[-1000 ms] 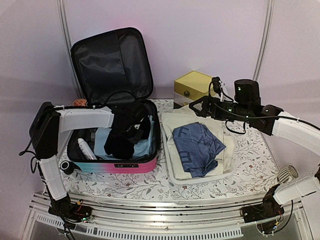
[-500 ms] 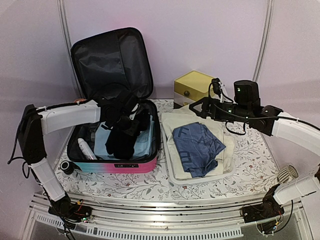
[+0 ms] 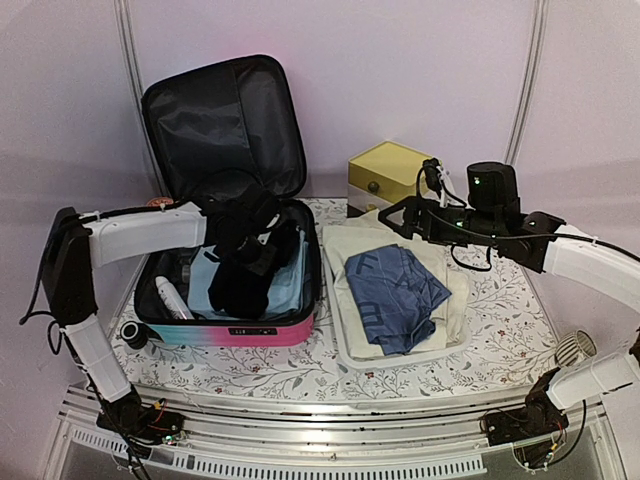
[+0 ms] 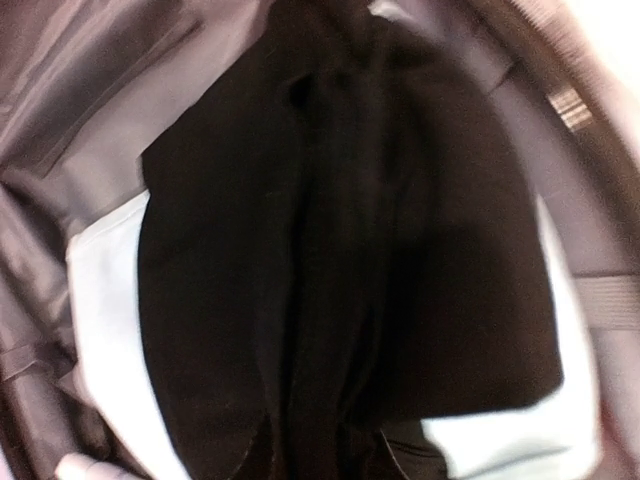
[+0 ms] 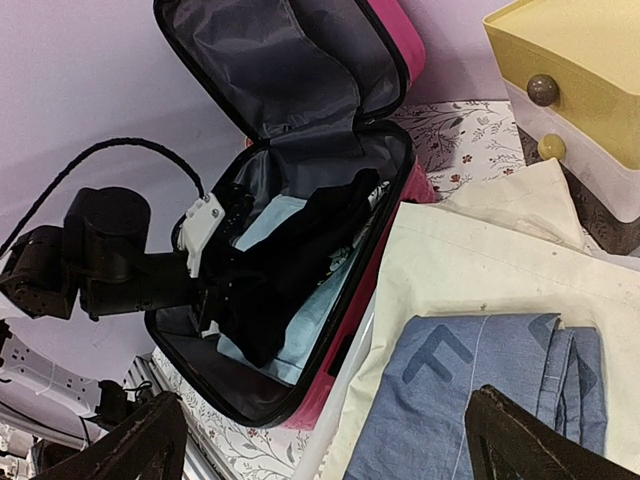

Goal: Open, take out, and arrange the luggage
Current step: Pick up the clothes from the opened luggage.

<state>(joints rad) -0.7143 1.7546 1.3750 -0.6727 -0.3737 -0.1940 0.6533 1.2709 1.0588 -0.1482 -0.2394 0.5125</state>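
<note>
Luggage (image 3: 250,332) lies open at centre-left of the top view, lid upright for access. The left jaws grip a black garment (image 3: 240,280) above its blue clothes (image 3: 203,283), seemingly to take it out; the right jaws hang released at upper right.

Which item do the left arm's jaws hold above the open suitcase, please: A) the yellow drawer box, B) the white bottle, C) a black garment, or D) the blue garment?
C: the left jaws are shut on the black garment, which hangs down into the luggage.
</note>
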